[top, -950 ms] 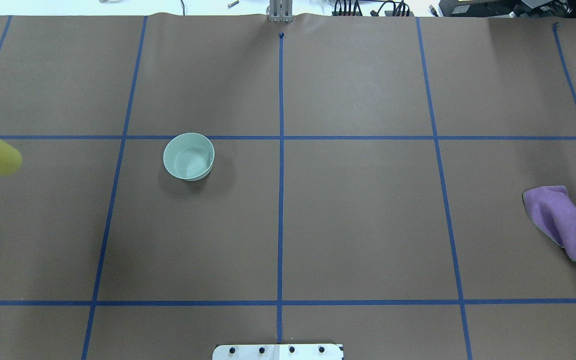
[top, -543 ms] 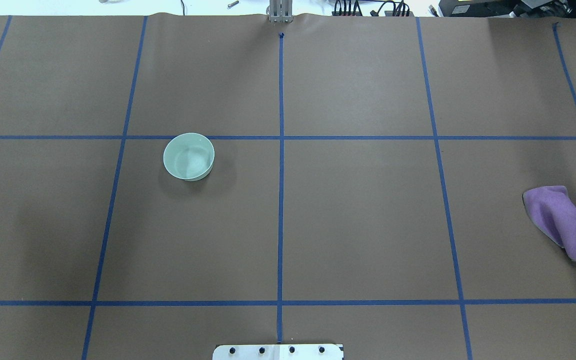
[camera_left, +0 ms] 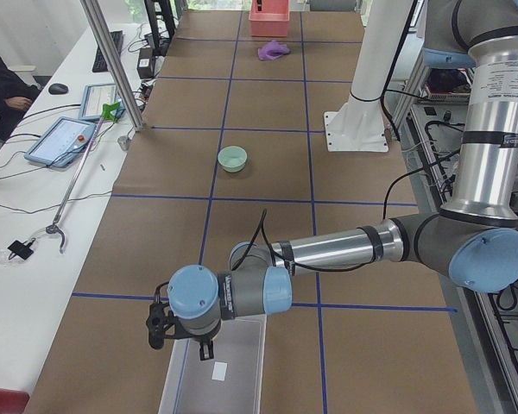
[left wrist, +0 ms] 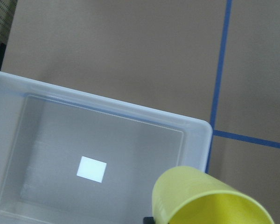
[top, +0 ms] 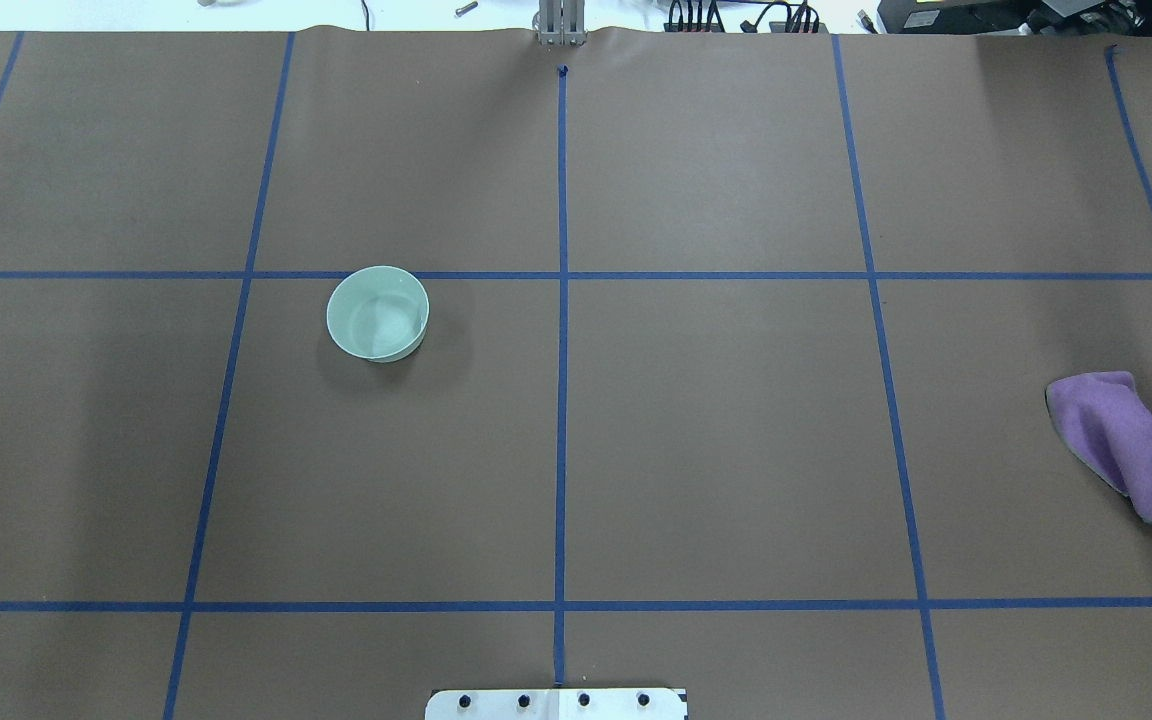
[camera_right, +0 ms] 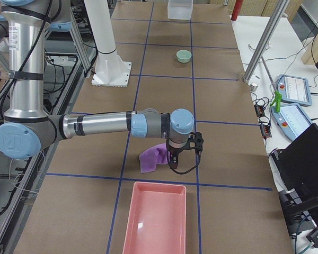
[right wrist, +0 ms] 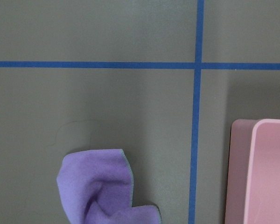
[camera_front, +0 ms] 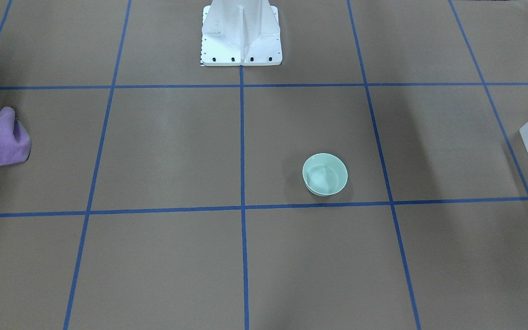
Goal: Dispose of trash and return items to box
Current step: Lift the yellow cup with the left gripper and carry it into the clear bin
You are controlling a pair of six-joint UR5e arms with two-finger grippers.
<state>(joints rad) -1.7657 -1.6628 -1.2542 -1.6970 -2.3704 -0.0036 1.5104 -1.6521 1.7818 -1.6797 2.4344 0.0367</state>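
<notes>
The left gripper (camera_left: 180, 341) grips the yellow cup (left wrist: 210, 200), tilted, above one corner of the frosted box (left wrist: 130, 112) at the table's left edge. The box's open floor lies just inward of the cup.

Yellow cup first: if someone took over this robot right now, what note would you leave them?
Left gripper: holds the small yellow plastic cup, tilted, over a corner of the translucent white plastic box; not released yet.
Right gripper: hovers over the crumpled purple cloth beside the pink plastic tray; open or shut, cannot tell.
Pale mint-green round bowl: upright on the table, away from both arms.
Left to do: drop cup into box, bring bowl to box, likely cloth to the tray.
</notes>
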